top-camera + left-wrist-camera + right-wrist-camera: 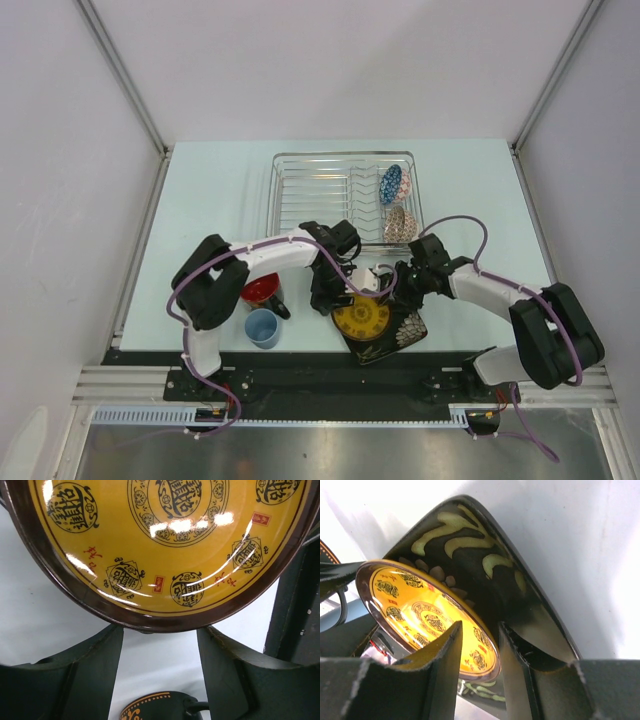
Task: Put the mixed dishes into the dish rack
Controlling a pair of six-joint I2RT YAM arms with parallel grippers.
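While several patterned plates already stand in the dish rack [275, 200], the round yellow plate [361, 318] is the dish in hand, propped aslant on the dark square floral plate [410, 332] at 6 o'clock from the rack. Its rim is straddled by the narrowly set right fingers [435, 680]; a true pinch cannot be told. The left fingers [85, 680] are held wide, just short of the rim. A firm grip, then a lift toward 12 o'clock, is called for next.
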